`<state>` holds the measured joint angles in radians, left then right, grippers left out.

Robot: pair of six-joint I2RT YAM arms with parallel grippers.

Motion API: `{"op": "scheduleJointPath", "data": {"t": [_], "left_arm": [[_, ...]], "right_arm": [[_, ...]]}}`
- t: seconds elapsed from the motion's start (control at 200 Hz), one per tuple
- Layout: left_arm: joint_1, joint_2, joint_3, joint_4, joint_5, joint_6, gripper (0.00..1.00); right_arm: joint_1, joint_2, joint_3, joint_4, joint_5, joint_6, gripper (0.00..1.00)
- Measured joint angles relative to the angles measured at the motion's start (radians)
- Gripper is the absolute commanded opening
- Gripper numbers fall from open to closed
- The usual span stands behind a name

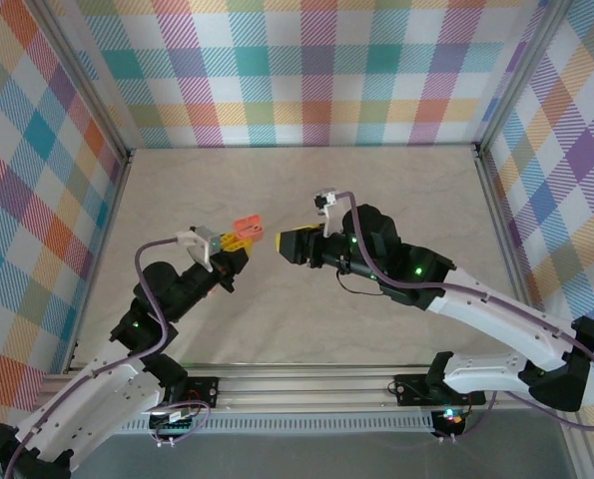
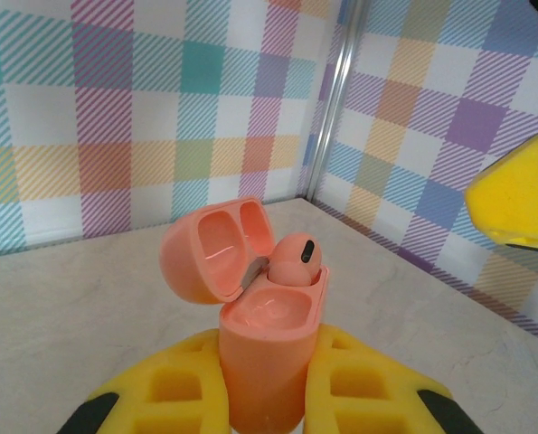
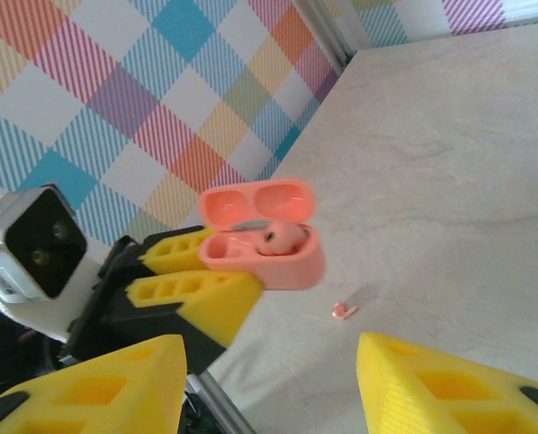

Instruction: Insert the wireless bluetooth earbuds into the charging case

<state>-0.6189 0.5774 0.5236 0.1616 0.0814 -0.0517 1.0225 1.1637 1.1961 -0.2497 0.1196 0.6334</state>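
Left gripper [image 2: 267,389] pinches open pink case [image 2: 261,357]; right gripper [image 3: 273,380] spread, empty.
Lift loose earbud [image 3: 344,310], lower stem-first into free well [image 2: 269,312].

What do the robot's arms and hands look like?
The left arm and right arm have white shells and black joints. Each carries a purple-grey cable and small green lights. The left hand and right hand each have two chunky yellow fingers with square hollows. A boxy grey camera sits on the wrist.
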Motion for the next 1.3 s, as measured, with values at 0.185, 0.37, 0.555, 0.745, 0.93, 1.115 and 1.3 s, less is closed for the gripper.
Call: {"op": "scheduleJointPath", "data": {"t": [0.185, 0.37, 0.555, 0.745, 0.93, 1.115, 1.3], "left_arm": [[0.0, -0.072, 0.087, -0.184, -0.034, 0.0, 0.0], [0.0, -0.15, 0.209, -0.388, -0.074, -0.001, 0.0], [0.0, -0.246, 0.227, -0.551, -0.135, -0.012, 0.0], [-0.001, -0.317, 0.227, -0.689, -0.193, -0.031, 0.0], [-0.001, -0.351, 0.227, -0.756, -0.214, -0.072, 0.0], [-0.001, -0.351, 0.225, -0.796, -0.214, -0.11, 0.0], [-0.001, -0.351, 0.225, -0.8, -0.214, -0.119, 0.0]], "right_arm": [[-0.026, 0.018, -0.012, -0.005, 0.031, 0.003, 0.54], [-0.062, 0.164, -0.013, 0.006, 0.023, 0.007, 0.54], [-0.085, 0.41, 0.009, 0.047, -0.028, 0.006, 0.54], [-0.08, 0.794, 0.256, 0.0, -0.153, 0.007, 0.49], [-0.038, 1.072, 0.562, -0.074, -0.233, -0.034, 0.4], [0.026, 1.233, 0.802, -0.183, -0.253, -0.127, 0.36], [0.069, 1.296, 0.92, -0.283, -0.286, -0.252, 0.37]]}}
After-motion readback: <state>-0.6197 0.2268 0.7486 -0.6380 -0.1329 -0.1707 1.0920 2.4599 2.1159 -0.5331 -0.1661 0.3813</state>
